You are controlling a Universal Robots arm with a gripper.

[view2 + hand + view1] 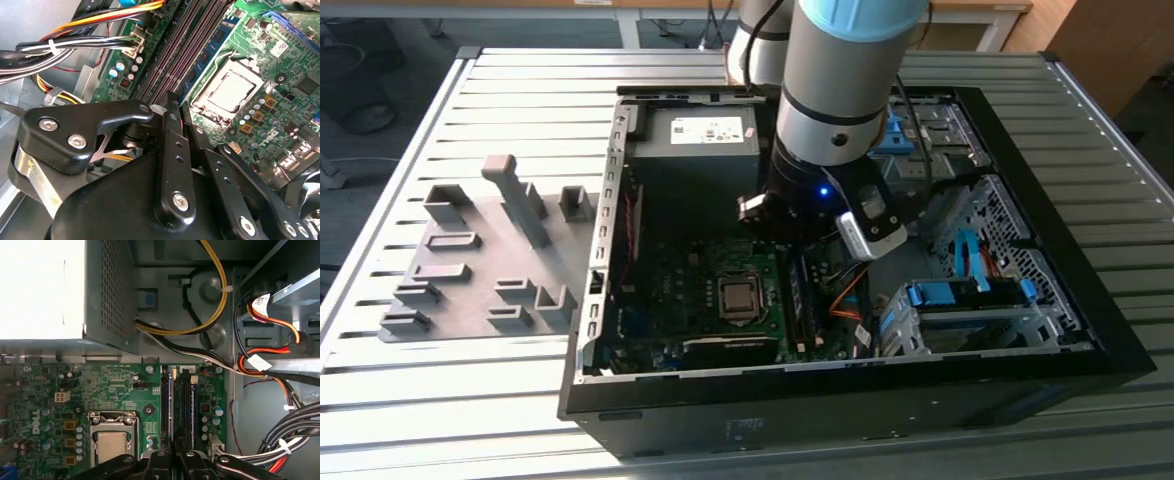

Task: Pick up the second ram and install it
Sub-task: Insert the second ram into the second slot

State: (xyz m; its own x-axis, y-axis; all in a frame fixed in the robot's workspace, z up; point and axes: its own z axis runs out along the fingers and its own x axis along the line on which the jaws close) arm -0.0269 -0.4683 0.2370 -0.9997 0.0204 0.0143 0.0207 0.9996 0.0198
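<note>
Black end effector was poised above the green motherboard's dark memory slots.
It was nearly closed; the thin blue-green second ram was seen upright in a slot, where skewed pressing could damage contacts.

The second ram stands on edge in a motherboard slot.

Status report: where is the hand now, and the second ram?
Hand low over the memory slots, inside the case. Whether it holds the second ram: cannot tell. Cables lie beside the slots, not across them.
</note>
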